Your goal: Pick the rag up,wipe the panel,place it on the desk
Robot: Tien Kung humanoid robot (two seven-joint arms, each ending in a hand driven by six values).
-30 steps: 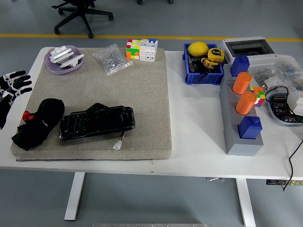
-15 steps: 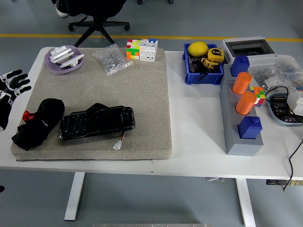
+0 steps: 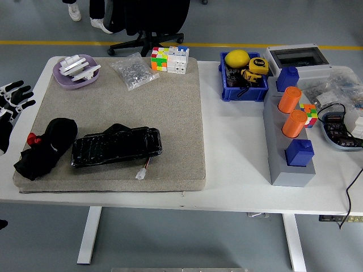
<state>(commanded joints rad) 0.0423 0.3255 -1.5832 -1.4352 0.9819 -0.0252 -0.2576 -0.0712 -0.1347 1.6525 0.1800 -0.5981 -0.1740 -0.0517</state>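
Observation:
A black rag (image 3: pixel 44 146) lies bunched at the front left corner of the grey felt mat (image 3: pixel 164 113), with a small red piece at its left side. Right beside it lies the black panel (image 3: pixel 116 145), flat on the mat, a short white-plugged wire at its front right. My left hand (image 3: pixel 11 105) hovers at the picture's left edge, off the mat's left side and farther back than the rag, its fingers spread and holding nothing. The right arm is out of view.
On the mat's far edge sit a purple dish (image 3: pixel 76 70) with white parts, a clear bag of small parts (image 3: pixel 134 71) and colourful cubes (image 3: pixel 169 59). Right of the mat stand a blue bin (image 3: pixel 243 76), a grey block with orange cylinders (image 3: pixel 289 122), and cluttered boxes. A person with a chair moves behind the table.
My left hand has drifted slightly left, toward the picture's edge. The chair and person behind the table have moved to the right. Rag and panel have not moved.

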